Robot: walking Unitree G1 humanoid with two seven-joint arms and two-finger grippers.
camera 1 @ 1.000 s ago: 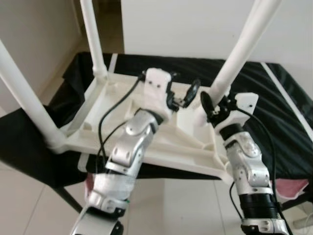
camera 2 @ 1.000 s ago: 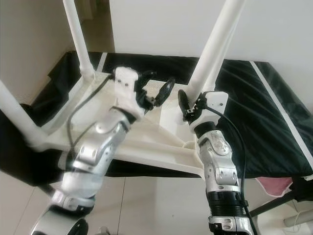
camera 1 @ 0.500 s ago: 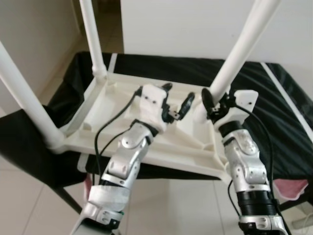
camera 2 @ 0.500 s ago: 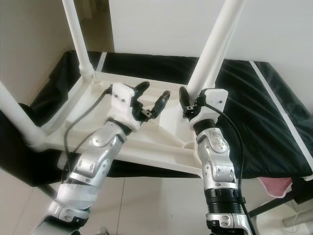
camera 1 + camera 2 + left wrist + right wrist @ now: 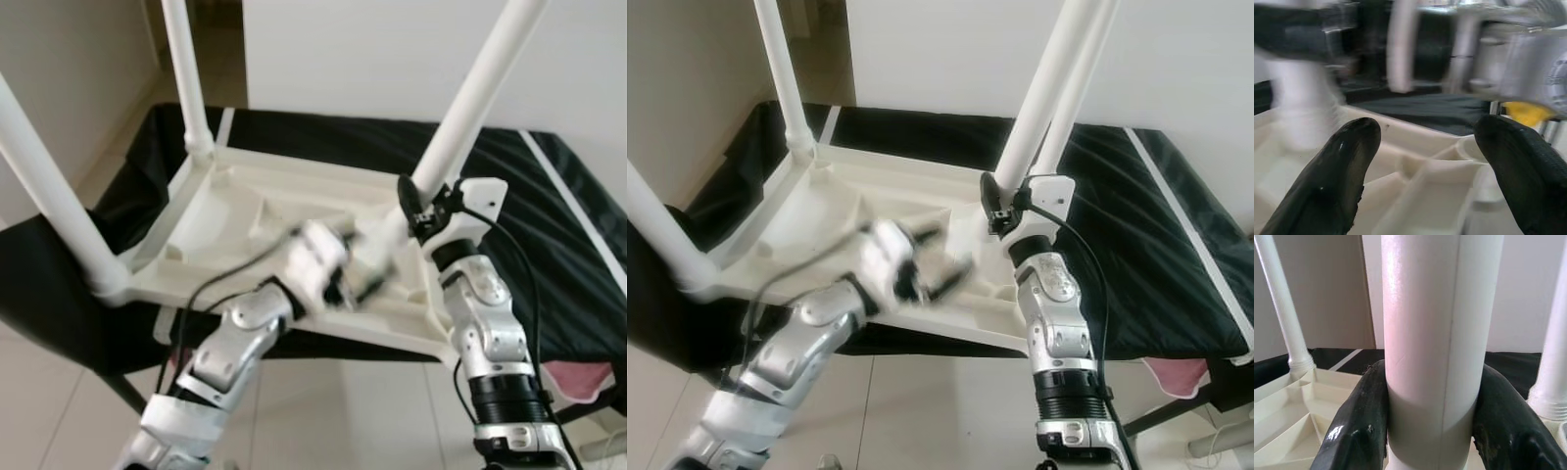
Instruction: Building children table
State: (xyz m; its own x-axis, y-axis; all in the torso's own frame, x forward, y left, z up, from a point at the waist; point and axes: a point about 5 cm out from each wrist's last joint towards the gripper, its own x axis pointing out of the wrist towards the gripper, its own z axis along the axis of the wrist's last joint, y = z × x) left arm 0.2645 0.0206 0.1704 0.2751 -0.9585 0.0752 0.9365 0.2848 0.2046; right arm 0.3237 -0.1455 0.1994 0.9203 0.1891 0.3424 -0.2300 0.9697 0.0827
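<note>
On a black-draped surface (image 5: 549, 225) the white plastic table (image 5: 245, 215) lay upside down, ribbed underside up, legs rising. The right gripper (image 5: 1432, 431) clamped one leg (image 5: 1437, 333) near its base. The left gripper (image 5: 1425, 161), blurred, hovered spread wide over the underside.

Upturned table top (image 5: 235, 211): ribbed underside open in the middle, I see room there. Left gripper (image 5: 355, 277) blurred, fingers apart, over its near edge. Right gripper (image 5: 1432, 431) clamps the near-right leg (image 5: 470, 98). Three other legs block the corners.
</note>
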